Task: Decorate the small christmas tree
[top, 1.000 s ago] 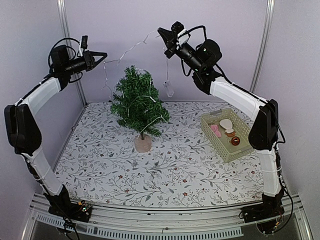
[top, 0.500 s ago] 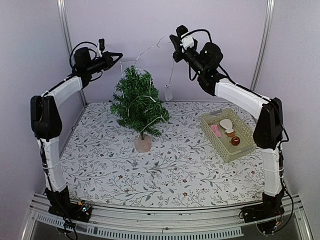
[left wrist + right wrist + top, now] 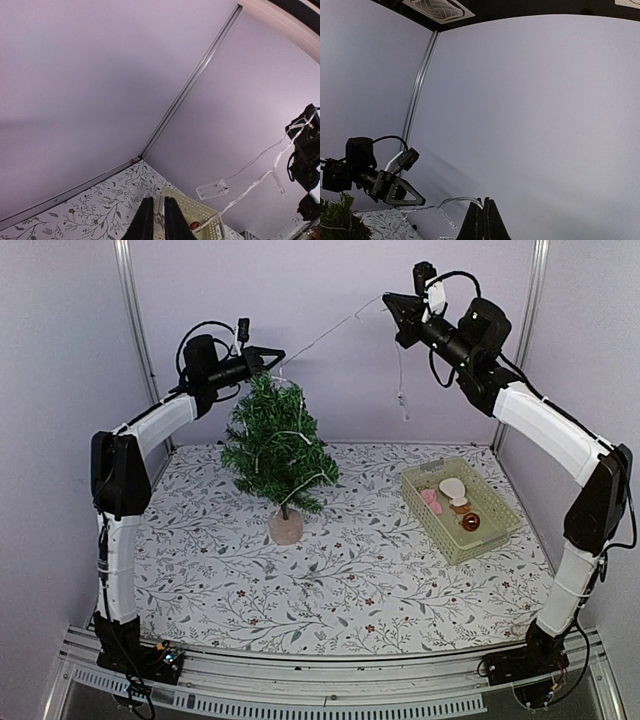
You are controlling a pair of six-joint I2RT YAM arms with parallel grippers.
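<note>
The small christmas tree (image 3: pixel 278 445) stands on its pale round base (image 3: pixel 286 527) at the back left of the table, with a thin light string draped in its branches. My left gripper (image 3: pixel 272 356) hovers just above the treetop, just opening to let go of the light string (image 3: pixel 330 330). The string runs up and to the right to my right gripper (image 3: pixel 392 302), which is shut on it. A small clear battery box (image 3: pixel 403 400) dangles below the right gripper. In the left wrist view the pale string sits between the dark fingers (image 3: pixel 145 220), with the battery box (image 3: pixel 212 189) beyond. In the right wrist view the string (image 3: pixel 455 201) curves away from the shut right gripper (image 3: pixel 484 201).
A pale yellow basket (image 3: pixel 485 535) at the right of the table holds a few ornaments, among them a pink one and a brown ball. A floral cloth (image 3: pixel 330 580) covers the table. Walls close off the back and both sides.
Both arms swung to the right. The left gripper travelled from the far left to above the treetop. The right gripper moved up and right, drawing the string out straighter.
</note>
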